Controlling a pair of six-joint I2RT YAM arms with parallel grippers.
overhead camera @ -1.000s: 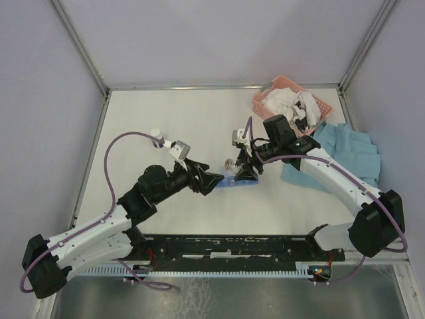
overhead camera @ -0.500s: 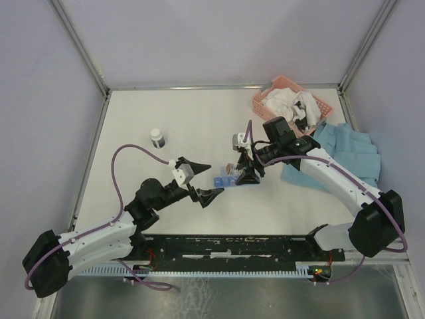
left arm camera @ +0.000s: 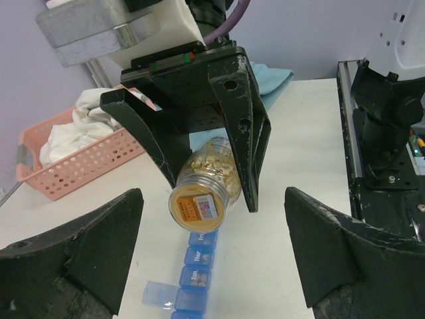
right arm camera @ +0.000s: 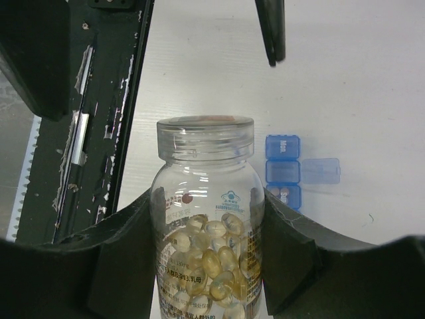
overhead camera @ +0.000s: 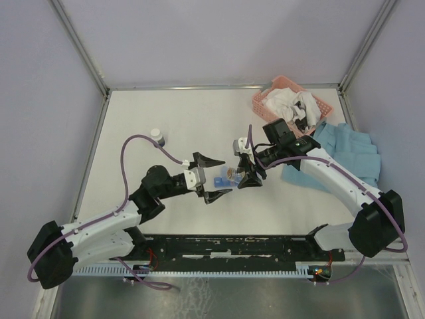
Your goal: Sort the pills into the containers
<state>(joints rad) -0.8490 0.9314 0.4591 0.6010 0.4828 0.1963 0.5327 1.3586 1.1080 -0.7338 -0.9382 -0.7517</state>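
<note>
Top external view: the right end effector (overhead camera: 244, 176) grips a clear pill bottle (overhead camera: 232, 174) well above the worktop (overhead camera: 172, 113). The left end effector (overhead camera: 224, 177) faces it, spread wide and holding nothing.

Right wrist view: the pills (right arm camera: 206, 262), yellowish capsules, fill the lower part of the bottle. Its cap (right arm camera: 206, 136) appears to be in place and points away from the right wrist.

Left wrist view: the capped end is turned toward the left end effector and tilted downward, so the bottle's long axis runs roughly along the line joining the two end effectors. The blue organiser strip (left arm camera: 196, 266) lies flat on the worktop beneath and just beyond the cap, its long axis roughly parallel to the bottle's. One compartment lid (left arm camera: 158, 294) stands open to the side. At least one compartment holds pills.

Judged step: removing the cap before pouring. The left end effector is the free one, and the cap lies straight ahead of its open gap, so a short advance and closure should meet it. A small white-capped bottle (overhead camera: 157, 135) stands well apart to the left.
</note>
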